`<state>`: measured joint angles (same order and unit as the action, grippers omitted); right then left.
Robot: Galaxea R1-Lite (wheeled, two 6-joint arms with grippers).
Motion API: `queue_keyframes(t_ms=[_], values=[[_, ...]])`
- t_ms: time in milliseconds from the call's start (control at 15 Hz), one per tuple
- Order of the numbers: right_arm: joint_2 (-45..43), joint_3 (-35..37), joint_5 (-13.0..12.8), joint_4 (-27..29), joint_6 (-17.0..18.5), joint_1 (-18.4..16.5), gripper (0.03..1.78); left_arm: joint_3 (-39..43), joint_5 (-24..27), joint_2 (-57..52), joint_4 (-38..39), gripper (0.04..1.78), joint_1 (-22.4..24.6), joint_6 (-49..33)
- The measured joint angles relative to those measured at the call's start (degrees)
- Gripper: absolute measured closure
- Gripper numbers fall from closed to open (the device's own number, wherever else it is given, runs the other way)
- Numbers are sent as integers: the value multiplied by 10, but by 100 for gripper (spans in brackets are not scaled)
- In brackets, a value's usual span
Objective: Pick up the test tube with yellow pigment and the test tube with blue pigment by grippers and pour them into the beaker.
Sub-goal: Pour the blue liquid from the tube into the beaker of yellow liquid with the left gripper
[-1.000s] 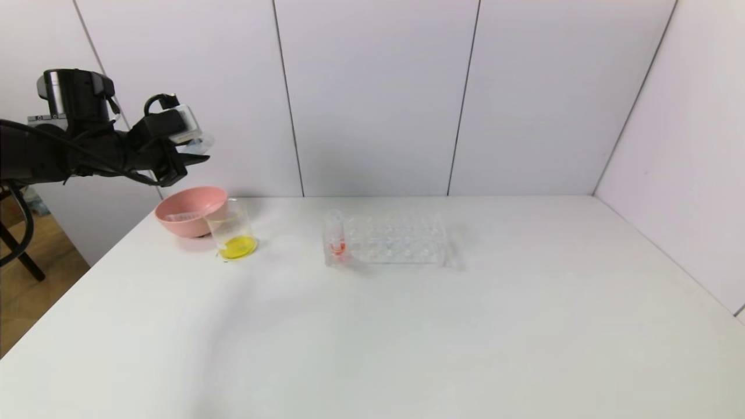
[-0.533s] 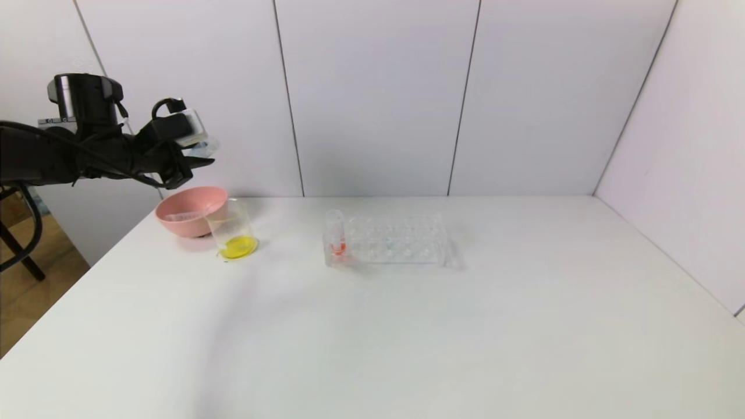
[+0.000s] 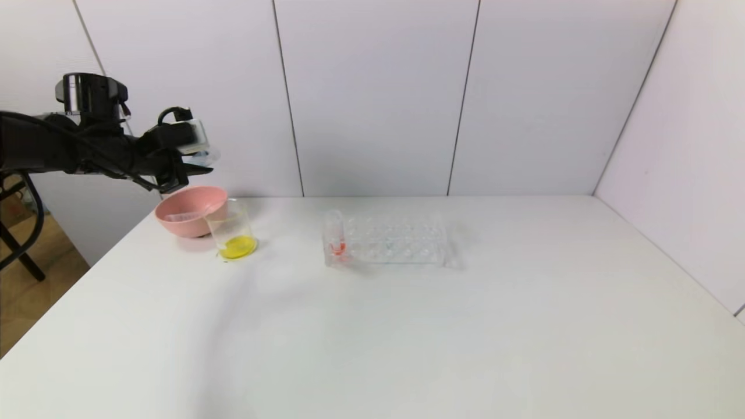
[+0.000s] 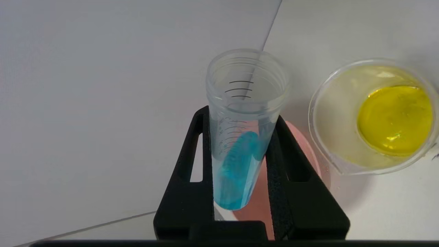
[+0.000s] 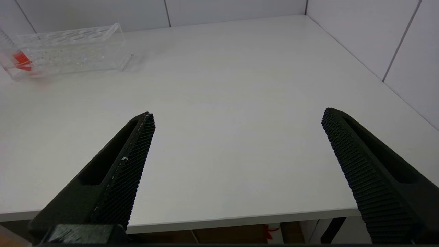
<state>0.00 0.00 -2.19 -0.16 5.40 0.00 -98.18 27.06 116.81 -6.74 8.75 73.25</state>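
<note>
White wall panels with dark seams back a white counter (image 3: 407, 326). At about ten o'clock in the head view, the left end effector (image 3: 198, 166) hangs in the air over the pink bowl (image 3: 189, 210), well above the counter. It is clenched on the test tube with blue pigment (image 4: 240, 137): in the left wrist view both black fingers (image 4: 192, 164) press the clear, graduated tube from either side, the tube's open mouth pointing away from the wrist and the blue liquid pooled along its lower wall near the rounded end. The tube lies close to level, tilted only a little.

Just beside the bowl, touching its rim or nearly so, stands the beaker (image 3: 233, 233), upright, with a layer of yellow liquid at its bottom. In the left wrist view the beaker (image 4: 374, 116) sits beyond and to one side of the tube's mouth, not beneath it.

Near the counter's middle, at about twelve o'clock, the clear tube rack (image 3: 387, 241) holds one tube with orange-red liquid (image 3: 336, 235) in its left end.

The right end effector (image 5: 236, 137) is parked low over the counter's near edge, its fingers spread wide with nothing between them.
</note>
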Motion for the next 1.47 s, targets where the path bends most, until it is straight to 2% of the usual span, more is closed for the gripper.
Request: queue_keyframes(t_ms=[133, 400, 800, 1000, 1467], values=[[0, 0, 0, 0, 0, 0, 4, -35, 0, 10, -52, 137, 6, 33], [0, 0, 0, 0, 0, 0, 4, -47, 1, 21, -61, 137, 21, 89], [0, 0, 0, 0, 0, 0, 4, -44, 1, 26, -65, 137, 27, 96], [0, 0, 0, 0, 0, 0, 4, -50, 3, 29, -91, 137, 27, 108], [0, 0, 0, 0, 0, 0, 4, -123, 1, 37, -241, 137, 29, 127]])
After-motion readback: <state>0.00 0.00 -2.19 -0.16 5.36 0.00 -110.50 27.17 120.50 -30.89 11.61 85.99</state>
